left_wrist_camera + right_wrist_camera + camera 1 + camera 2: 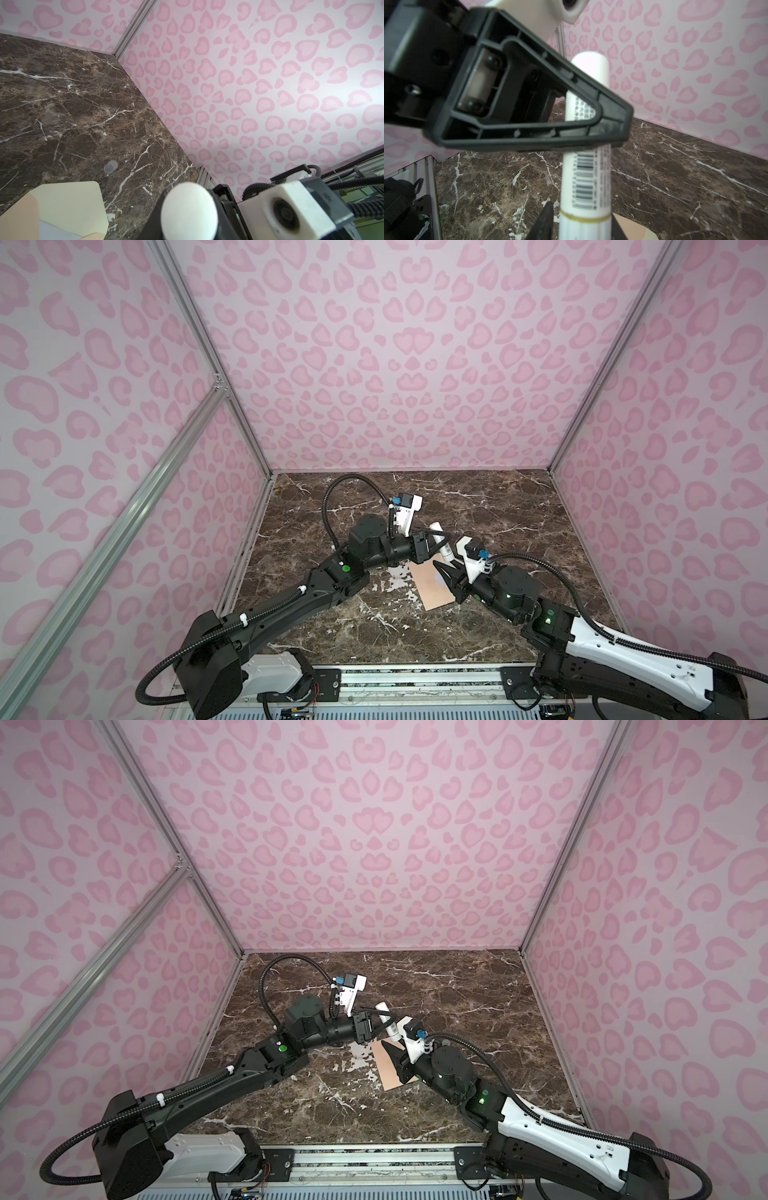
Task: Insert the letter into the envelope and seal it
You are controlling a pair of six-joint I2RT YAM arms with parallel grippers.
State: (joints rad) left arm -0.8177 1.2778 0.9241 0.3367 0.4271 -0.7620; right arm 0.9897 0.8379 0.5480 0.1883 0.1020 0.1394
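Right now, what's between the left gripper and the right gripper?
The white glue stick: the left gripper clamps it, and one end sits inside the right gripper. Clearest in the right wrist view.

Envelope [432, 590] flat on table [511, 510]; glue stick [445, 551] held up between the grippers.

The surface [498, 510] is a dark brown marble-patterned slab with thin white veins, seen in both top views [457, 990] and in the wrist views [62, 104] [675, 176]. Its far edge and both side edges meet the walls. Near the middle, slightly towards the front, a patch of white flecks [395, 585] marks the brown finish. The envelope [428, 589] lies flat just beside that patch, set at an angle to the surface's edges [386, 1065]. Its pale flap [68, 199] is open and rests on the marble. A small translucent round cap [110, 166] lies near the flap, apart from it.
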